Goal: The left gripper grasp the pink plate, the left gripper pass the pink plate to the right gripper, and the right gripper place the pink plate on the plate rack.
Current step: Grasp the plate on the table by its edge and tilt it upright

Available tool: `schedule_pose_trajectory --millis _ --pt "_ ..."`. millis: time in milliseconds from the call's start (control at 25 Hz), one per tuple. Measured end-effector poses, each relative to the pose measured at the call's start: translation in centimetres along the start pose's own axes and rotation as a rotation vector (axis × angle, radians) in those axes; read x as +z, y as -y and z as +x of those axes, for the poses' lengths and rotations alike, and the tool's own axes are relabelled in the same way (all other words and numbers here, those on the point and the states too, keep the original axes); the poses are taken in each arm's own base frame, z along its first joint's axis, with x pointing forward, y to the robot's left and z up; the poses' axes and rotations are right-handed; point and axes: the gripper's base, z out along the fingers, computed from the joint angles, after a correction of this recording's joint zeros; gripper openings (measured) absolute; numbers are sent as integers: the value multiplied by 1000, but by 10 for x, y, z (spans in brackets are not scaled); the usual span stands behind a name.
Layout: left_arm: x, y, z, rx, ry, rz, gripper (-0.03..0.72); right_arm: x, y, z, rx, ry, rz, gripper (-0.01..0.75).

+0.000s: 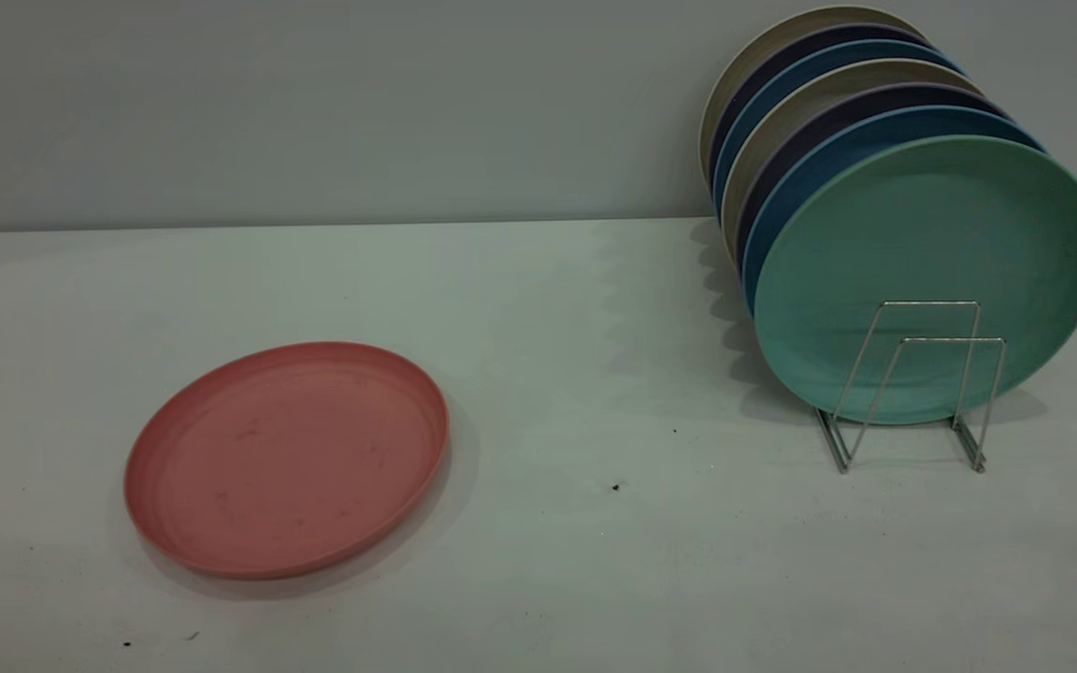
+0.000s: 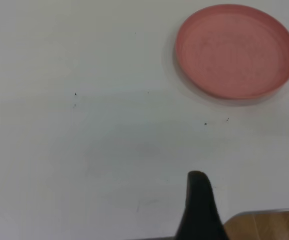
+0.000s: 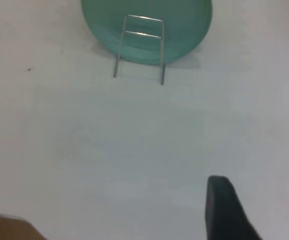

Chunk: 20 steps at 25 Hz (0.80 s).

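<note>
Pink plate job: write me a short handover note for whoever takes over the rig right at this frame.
Left gripper: away from the pink plate, holding nothing; only one finger shows.
Right gripper: away from the plate rack, holding nothing, open.
Pink plate lies flat on the table, left side, untouched.
The rack, right side, holds upright plates, mint-green plate foremost; front slot free.
Done: nothing.
Left: grasp, handover, racking.

No legible text, label or number on anything here.
</note>
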Motion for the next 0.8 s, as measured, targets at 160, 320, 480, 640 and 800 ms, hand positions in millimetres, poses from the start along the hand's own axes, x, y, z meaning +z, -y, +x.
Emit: schedule_pose_trajectory --millis 160,320,480,640,800 --pt "0 0 0 0 0 0 554 0 0 0 0 0 0 358" --pt "0 0 0 0 4 0 554 0 0 0 0 1 0 358" --pt "-5 1 -14 -12 122 16 554 -4 1 -9 -5 67 8 358" --pt "8 4 -32 -76 72 60 554 7 1 -32 -26 137 -19 360" --pt "38 4 -57 -104 -41 65 554 33 -1 -57 -37 119 -103 395"
